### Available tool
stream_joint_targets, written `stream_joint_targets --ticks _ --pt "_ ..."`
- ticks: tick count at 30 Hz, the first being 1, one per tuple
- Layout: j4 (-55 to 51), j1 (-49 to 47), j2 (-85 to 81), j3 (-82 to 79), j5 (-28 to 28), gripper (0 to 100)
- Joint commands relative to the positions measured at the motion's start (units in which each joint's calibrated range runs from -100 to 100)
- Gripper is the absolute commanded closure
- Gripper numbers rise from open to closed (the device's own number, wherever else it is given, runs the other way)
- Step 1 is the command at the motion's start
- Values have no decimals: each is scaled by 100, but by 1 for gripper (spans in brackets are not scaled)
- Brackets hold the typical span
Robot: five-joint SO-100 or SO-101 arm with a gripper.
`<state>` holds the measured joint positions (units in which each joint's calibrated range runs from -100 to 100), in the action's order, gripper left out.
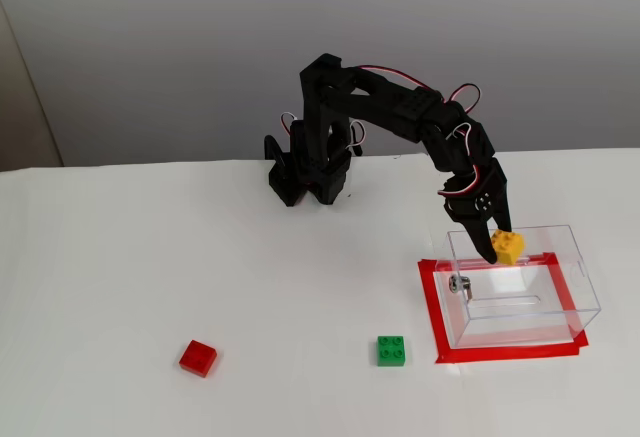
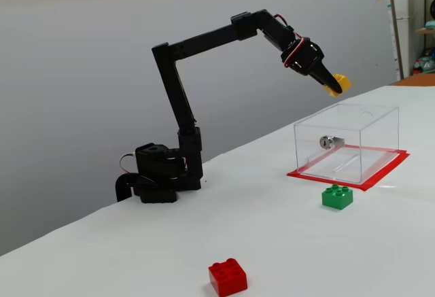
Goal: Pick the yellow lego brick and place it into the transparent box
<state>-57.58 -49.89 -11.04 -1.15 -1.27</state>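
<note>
The gripper (image 1: 497,248) is clamped on the yellow lego brick (image 1: 507,247), holding it in the air above the transparent box (image 1: 520,302), which sits inside a red tape outline (image 1: 430,302) near the table's (image 1: 120,267) right edge in the higher fixed view.

My arm (image 1: 385,107) is matte black plastic throughout, built of boxy blocks. Base (image 2: 158,173) squat, chunky. Thin red and white cables (image 1: 462,87) loop over my joints. My pincer (image 2: 331,83) tapers to two slim black fingers.
</note>
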Motion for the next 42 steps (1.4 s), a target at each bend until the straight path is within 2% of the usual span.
stream_joint_targets --ticks 1,5,7,23,32,35,42 --pt "66 47 -190 15 2 87" --pt "66 39 -190 6 -35 68" --pt "66 47 -199 6 -9 65" --pt "66 54 -275 24 -35 64" --pt "-12 379 -318 97 -50 64" --pt "-21 579 -496 60 -56 71" --pt "-29 1444 -1039 -3 -56 98"
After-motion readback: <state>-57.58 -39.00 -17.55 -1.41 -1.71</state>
